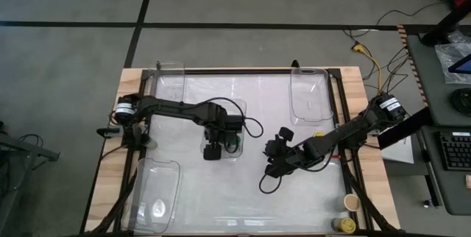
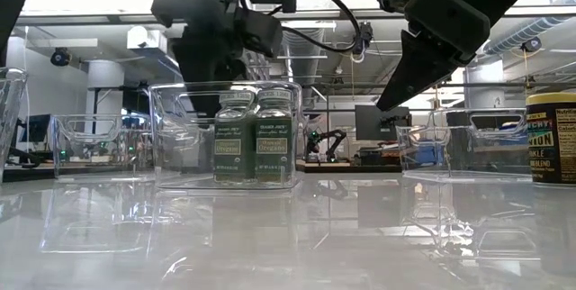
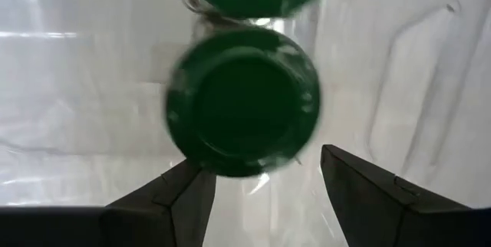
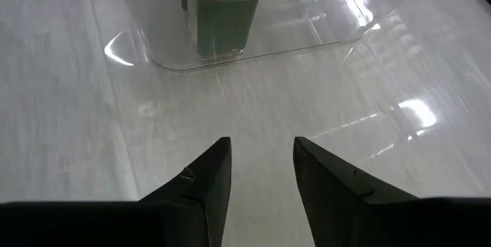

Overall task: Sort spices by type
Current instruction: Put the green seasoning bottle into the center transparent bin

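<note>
1. The left gripper (image 1: pixel 213 151) hangs over the middle bin (image 2: pixel 180 137), a clear box at the centre of the table (image 1: pixel 243 193).
2. Its fingers (image 3: pixel 169 201) stand apart with nothing between them; in the left wrist view a green lid sits just beyond their tips.
3. Two green-lidded jars (image 2: pixel 254 137) stand upright inside that middle bin, side by side and touching, labels facing the low camera.
4. The right gripper (image 1: pixel 274 165) hovers right of the middle bin, above bare table, well clear of the surface in the low view.
5. Its fingers (image 4: pixel 199 186) are set fairly narrow, a gap showing between them, and they hold nothing.
6. A yellow-lidded jar (image 1: pixel 343 225) stands at the near right corner, with a tan-lidded jar (image 1: pixel 352 202) just beyond it.
7. Another clear bin (image 1: pixel 309 93) lies at the far right of the table, and one more (image 1: pixel 156 193) at the near left.
</note>
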You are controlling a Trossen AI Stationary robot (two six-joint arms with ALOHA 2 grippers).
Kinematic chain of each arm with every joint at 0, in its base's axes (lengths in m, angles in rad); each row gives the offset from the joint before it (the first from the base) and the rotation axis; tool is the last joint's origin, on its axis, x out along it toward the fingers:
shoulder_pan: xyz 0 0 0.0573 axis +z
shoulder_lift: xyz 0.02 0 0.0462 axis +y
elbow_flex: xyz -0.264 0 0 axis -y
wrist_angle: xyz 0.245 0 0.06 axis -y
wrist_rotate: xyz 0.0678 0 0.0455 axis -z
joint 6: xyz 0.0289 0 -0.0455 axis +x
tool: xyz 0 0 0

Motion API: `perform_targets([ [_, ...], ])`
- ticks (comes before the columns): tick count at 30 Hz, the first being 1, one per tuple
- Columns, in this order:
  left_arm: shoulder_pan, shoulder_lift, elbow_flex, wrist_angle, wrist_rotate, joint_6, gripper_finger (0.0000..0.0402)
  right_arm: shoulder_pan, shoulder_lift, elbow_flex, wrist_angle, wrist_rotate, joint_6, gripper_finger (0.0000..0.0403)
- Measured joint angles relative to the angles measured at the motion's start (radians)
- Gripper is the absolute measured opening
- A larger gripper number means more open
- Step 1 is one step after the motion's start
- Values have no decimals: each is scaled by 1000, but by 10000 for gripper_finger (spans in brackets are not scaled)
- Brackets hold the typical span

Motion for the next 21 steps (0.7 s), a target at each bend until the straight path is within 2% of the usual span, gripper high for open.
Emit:
perform_targets([
  [21,-27,0,0,2,21,3,218,0,0,0,1,0,1,159],
])
